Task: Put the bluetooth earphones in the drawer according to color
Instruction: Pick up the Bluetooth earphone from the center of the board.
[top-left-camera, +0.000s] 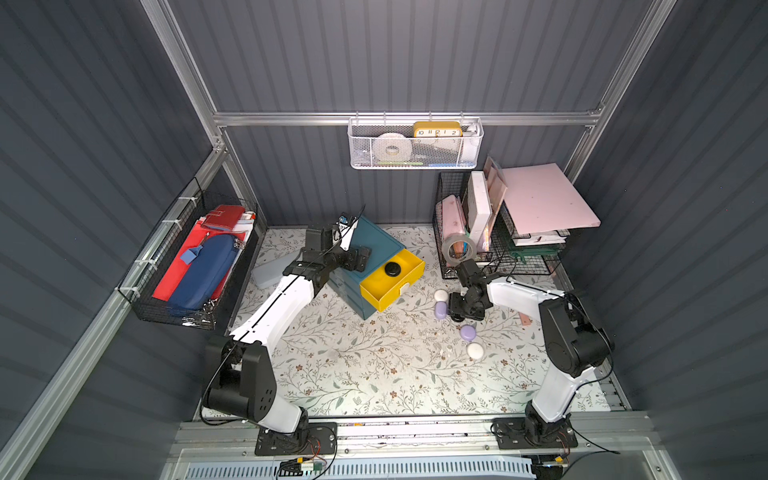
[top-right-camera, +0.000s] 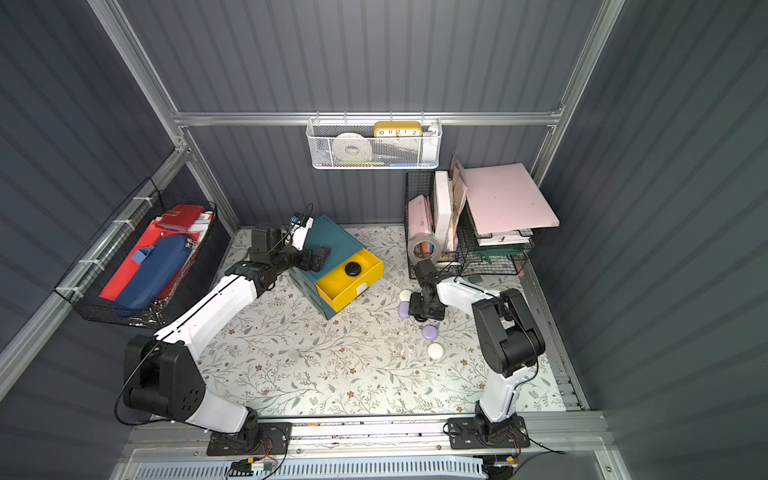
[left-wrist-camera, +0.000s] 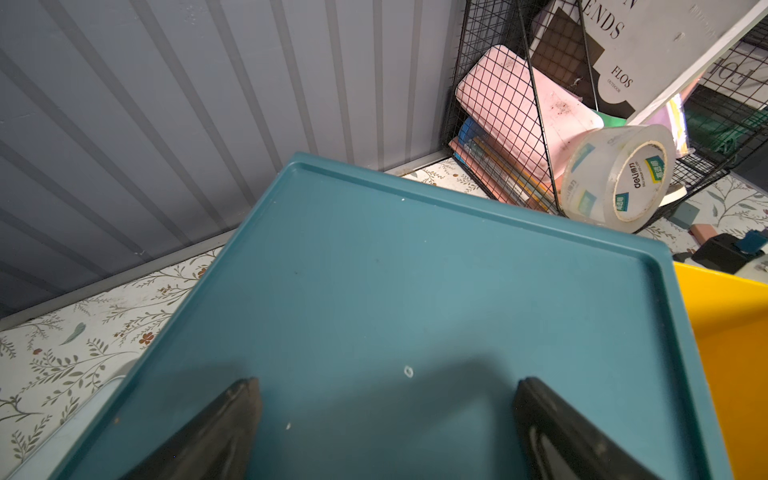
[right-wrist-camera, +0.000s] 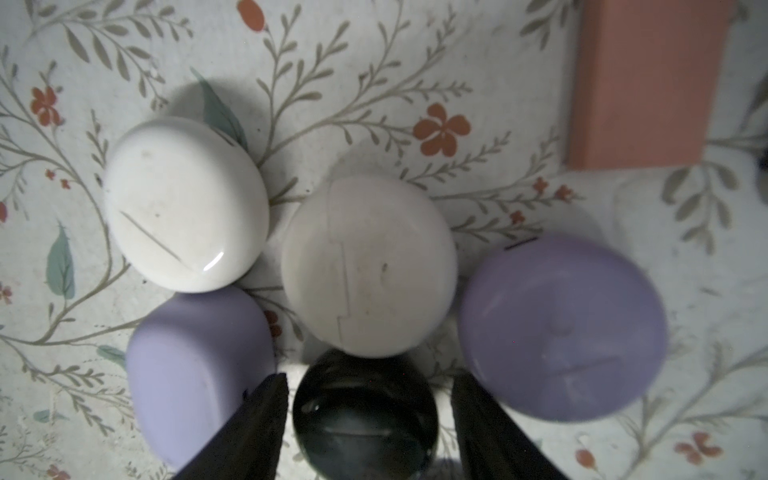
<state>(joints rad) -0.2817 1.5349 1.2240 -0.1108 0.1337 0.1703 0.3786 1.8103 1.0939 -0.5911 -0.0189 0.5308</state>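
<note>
The drawer cabinet (top-left-camera: 374, 241) is teal, and its yellow drawer (top-left-camera: 386, 297) is pulled out with one black earphone case (top-left-camera: 392, 269) inside. My left gripper (left-wrist-camera: 384, 380) hovers open over the cabinet's top (left-wrist-camera: 415, 270), holding nothing. On the mat to the right, my right gripper (right-wrist-camera: 369, 380) points down, open, with a second black case (right-wrist-camera: 365, 415) between its fingers and a narrow gap on each side. Around it lie two white cases (right-wrist-camera: 185, 203) (right-wrist-camera: 370, 266) and two lilac cases (right-wrist-camera: 195, 374) (right-wrist-camera: 561, 328). In both top views another white case (top-left-camera: 474, 350) lies nearer the front.
A pink chip (right-wrist-camera: 648, 83) lies beside the cluster. A wire rack (top-left-camera: 478, 232) with a tape roll (top-left-camera: 459, 248) stands behind the right arm. A pale grey-blue oblong case (top-left-camera: 270, 270) lies behind the left arm. A wire basket (top-left-camera: 187, 266) hangs on the left wall.
</note>
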